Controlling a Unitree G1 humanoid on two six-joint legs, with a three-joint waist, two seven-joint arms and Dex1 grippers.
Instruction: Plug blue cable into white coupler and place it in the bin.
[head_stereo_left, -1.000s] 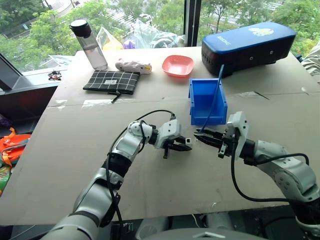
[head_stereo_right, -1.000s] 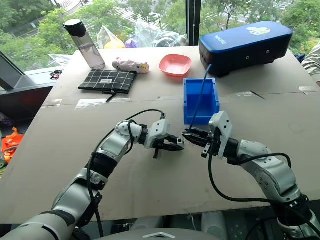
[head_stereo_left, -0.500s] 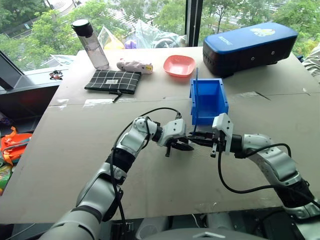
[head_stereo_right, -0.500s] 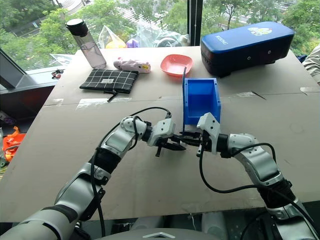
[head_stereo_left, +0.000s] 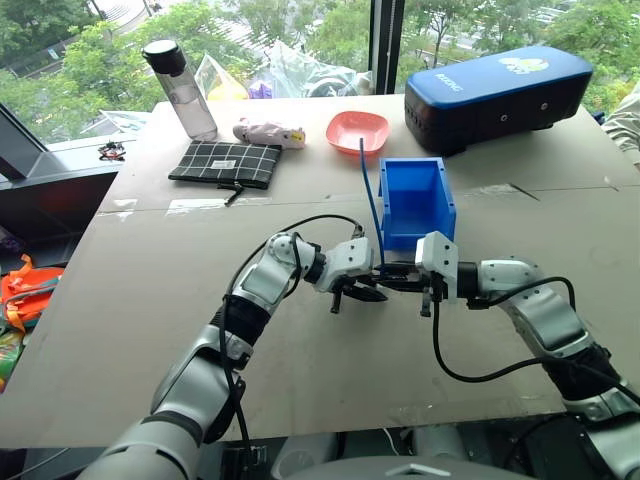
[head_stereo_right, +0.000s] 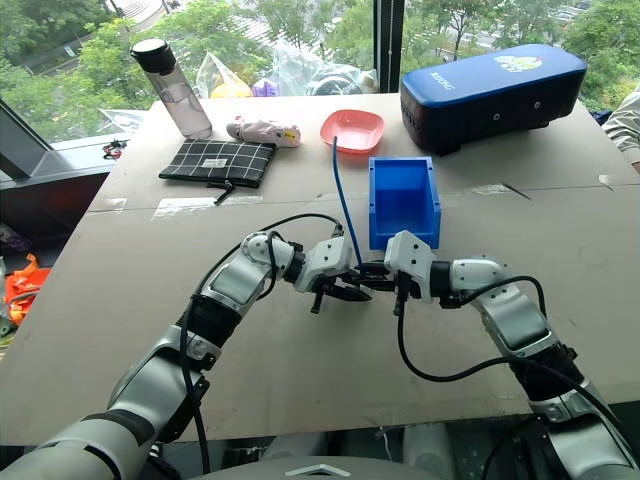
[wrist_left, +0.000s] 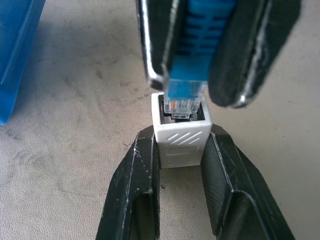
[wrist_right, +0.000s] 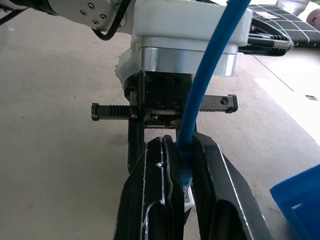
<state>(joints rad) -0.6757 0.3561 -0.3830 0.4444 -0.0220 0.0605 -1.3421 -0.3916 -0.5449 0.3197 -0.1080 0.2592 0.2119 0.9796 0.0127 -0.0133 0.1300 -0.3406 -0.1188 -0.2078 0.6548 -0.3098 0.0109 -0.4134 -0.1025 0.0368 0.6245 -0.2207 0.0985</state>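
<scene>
Just above the brown table, in front of the bin (head_stereo_left: 418, 200), my two grippers meet tip to tip. My left gripper (wrist_left: 181, 136) is shut on the white coupler (wrist_left: 181, 142), whose dark opening faces the other hand. My right gripper (wrist_right: 182, 145) is shut on the blue cable (wrist_right: 210, 75) just behind its clear plug (wrist_left: 186, 102). The plug tip sits in the mouth of the coupler's opening. From the grip the rest of the blue cable (head_stereo_left: 372, 200) rises free and leans to the left, beside the bin's left wall.
A pink bowl (head_stereo_left: 356, 130) and a large dark-blue case (head_stereo_left: 497, 92) stand behind the bin. A checked pouch (head_stereo_left: 224, 163), a bottle (head_stereo_left: 181, 88) and a small toy (head_stereo_left: 268, 132) lie at the back left. Bare tabletop spreads around the hands.
My right gripper moved left and rolled, bringing the plug up to the coupler. The cable's free end swung from leaning right to leaning left. My left gripper stayed in place.
</scene>
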